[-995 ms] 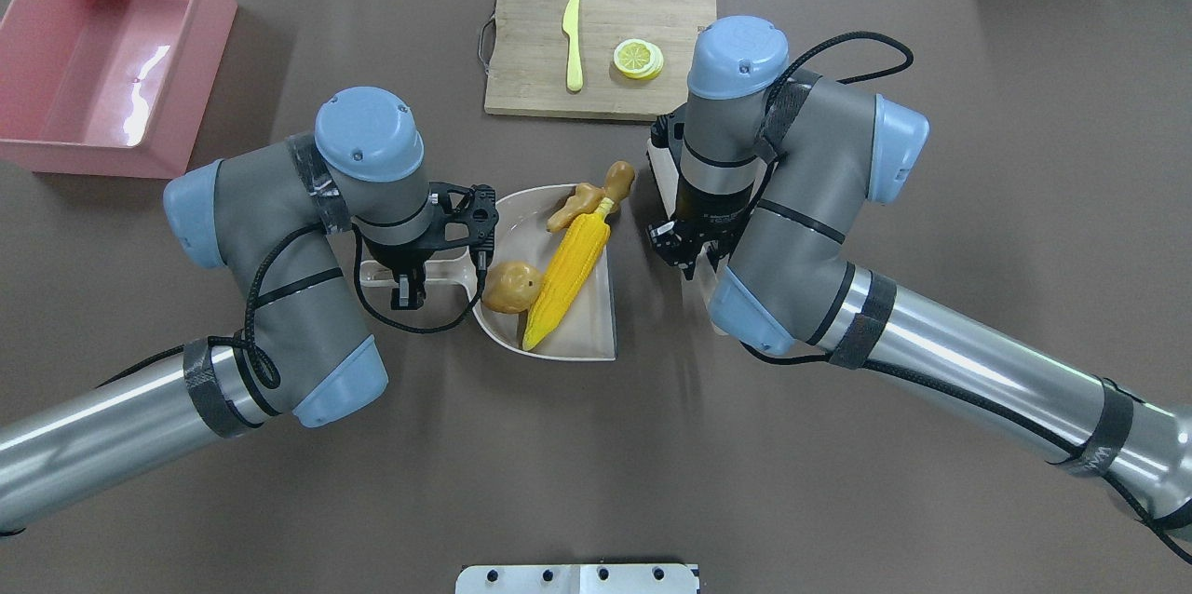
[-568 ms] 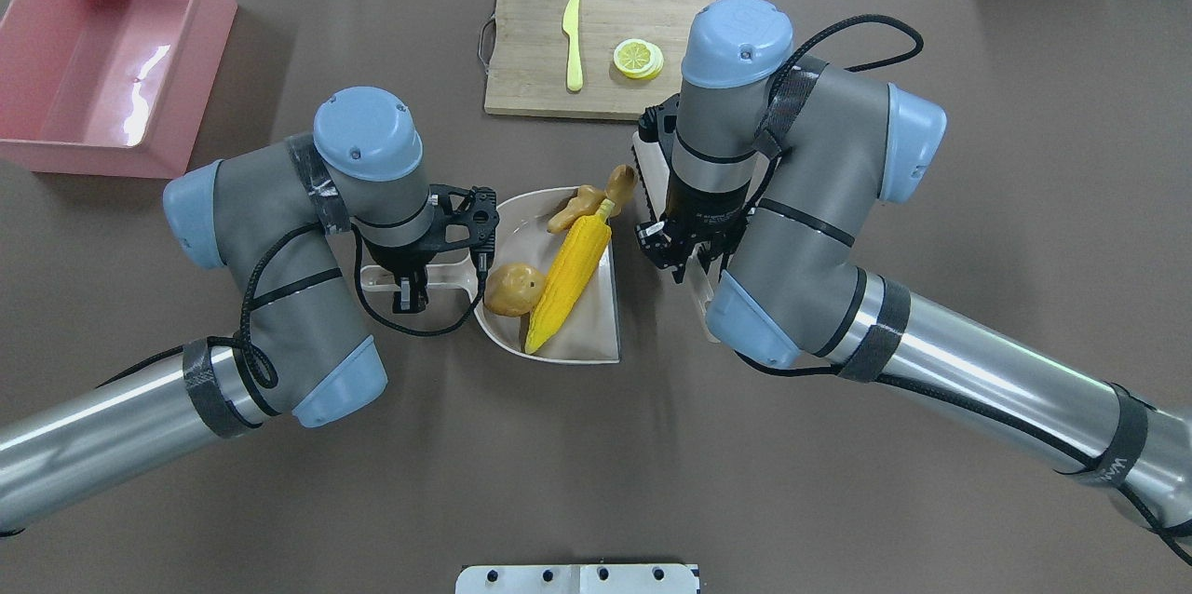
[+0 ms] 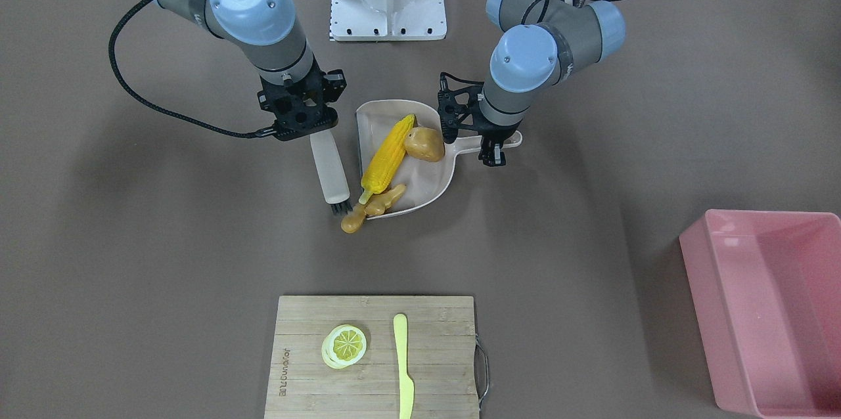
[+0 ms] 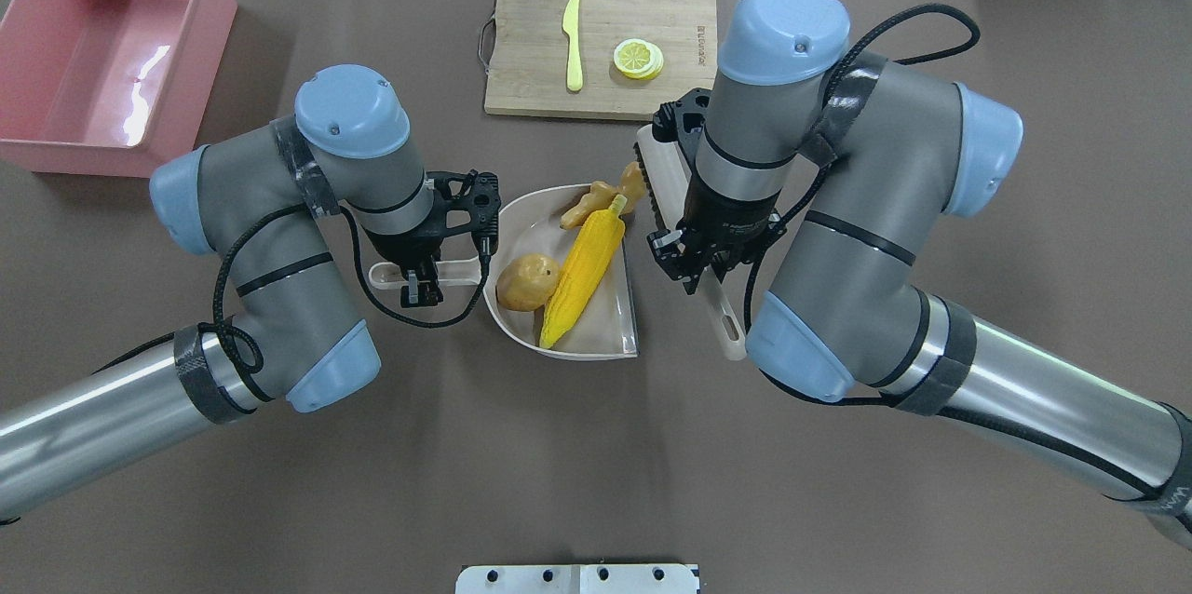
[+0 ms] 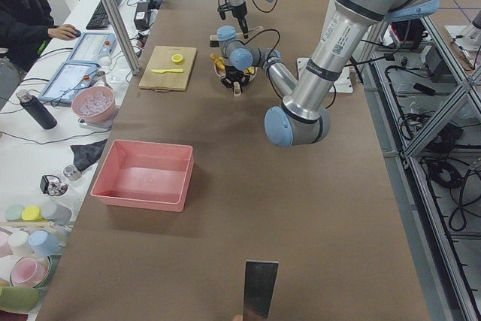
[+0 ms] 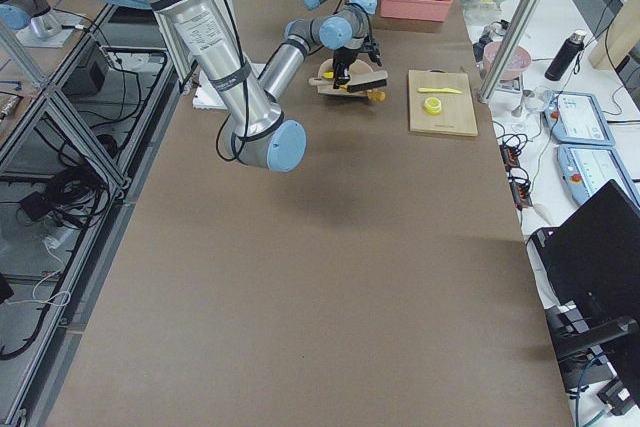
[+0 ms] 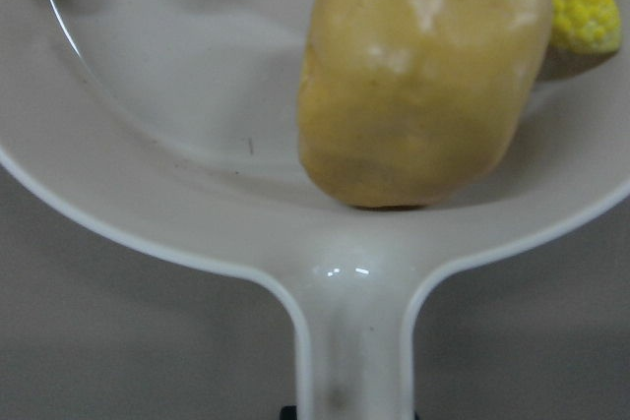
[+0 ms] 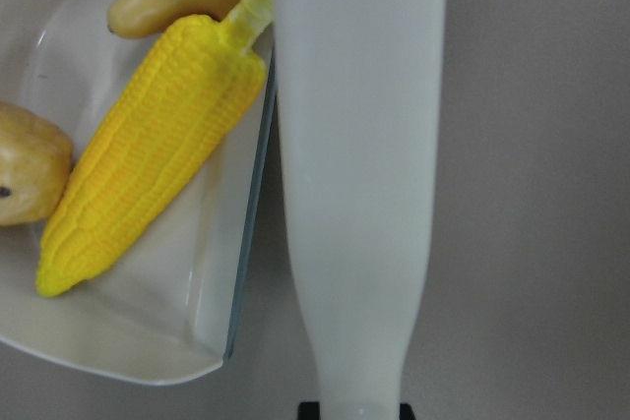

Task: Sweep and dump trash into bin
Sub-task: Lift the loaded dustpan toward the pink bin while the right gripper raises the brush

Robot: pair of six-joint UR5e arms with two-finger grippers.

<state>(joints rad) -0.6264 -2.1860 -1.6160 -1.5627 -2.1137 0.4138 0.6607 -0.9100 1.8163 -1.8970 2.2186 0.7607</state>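
A beige dustpan lies mid-table with the yellow corn cob and the tan potato lump inside it. The knobbly ginger root lies across the pan's open far corner, one end sticking out over the rim. My left gripper is shut on the dustpan's handle. My right gripper is shut on a white brush, which is held in the air alongside the pan's open edge with its bristles close beside the ginger. The pink bin stands at the far left corner.
A wooden cutting board at the far middle carries a pale yellow knife and a lemon slice. The robot's white base plate is at the near edge. A person sits at a side desk.
The dustpan has moved a little to the right, its load with it. The right arm has lifted and swung, the brush now angled along the pan's open edge.
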